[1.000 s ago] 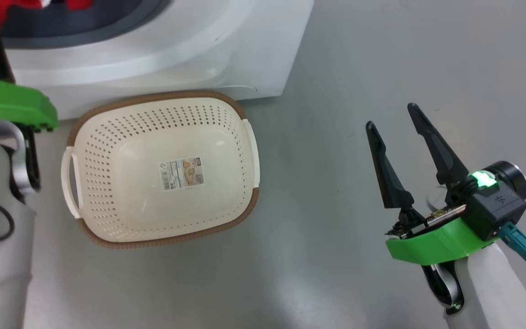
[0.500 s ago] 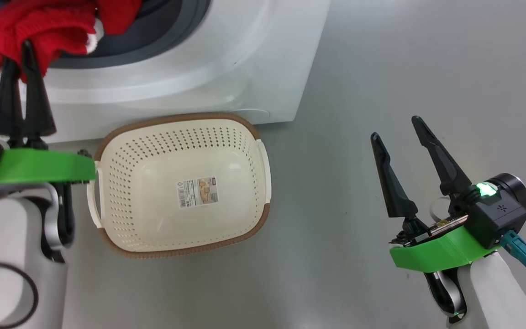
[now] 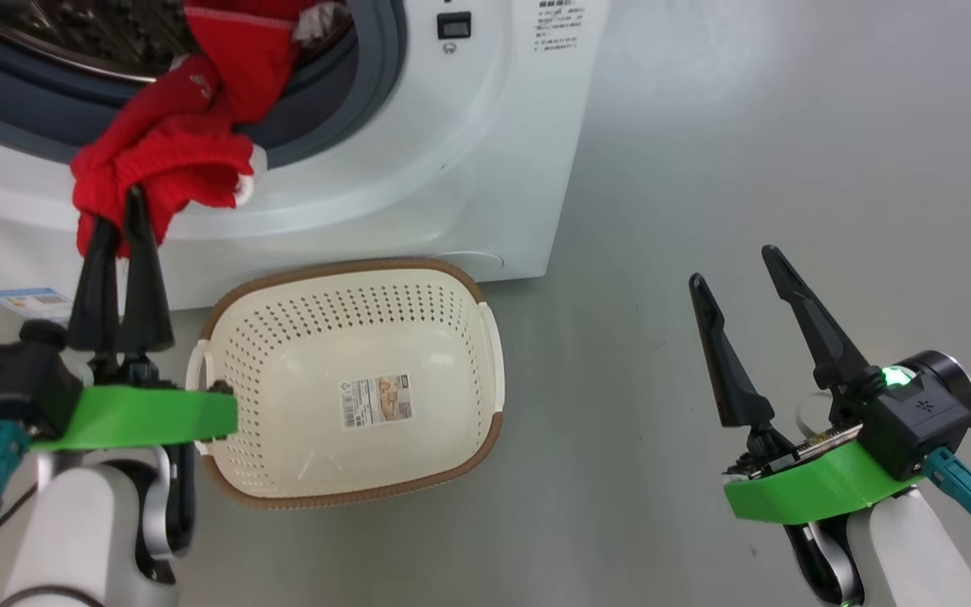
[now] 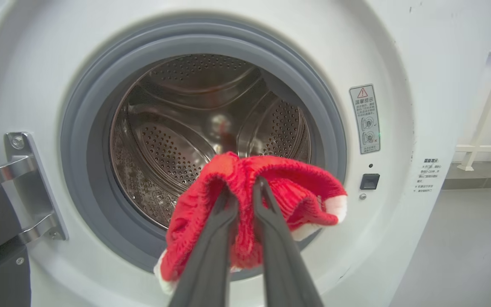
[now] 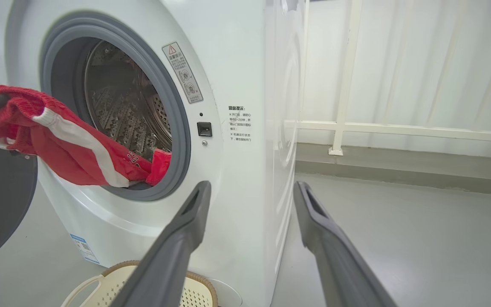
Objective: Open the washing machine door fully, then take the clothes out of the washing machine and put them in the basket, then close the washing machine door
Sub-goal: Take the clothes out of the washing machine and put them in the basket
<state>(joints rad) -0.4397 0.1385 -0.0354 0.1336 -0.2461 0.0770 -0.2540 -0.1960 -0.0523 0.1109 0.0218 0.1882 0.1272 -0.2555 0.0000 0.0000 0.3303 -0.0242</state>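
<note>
Pulling back from the drum: left gripper [image 3: 117,206], pinched narrow on the clothes [image 3: 165,160], which now trail over the washing machine [image 3: 452,169] grey ring, tail still inside. Empty basket [image 3: 351,268] just below, so drop looks next. Right gripper [image 3: 732,265] wide, holding nothing.

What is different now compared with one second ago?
The left gripper, shut on the clothes, has drawn them partly out of the washing machine toward the basket; the camera also shifted. The right gripper stays open, the basket empty.
</note>
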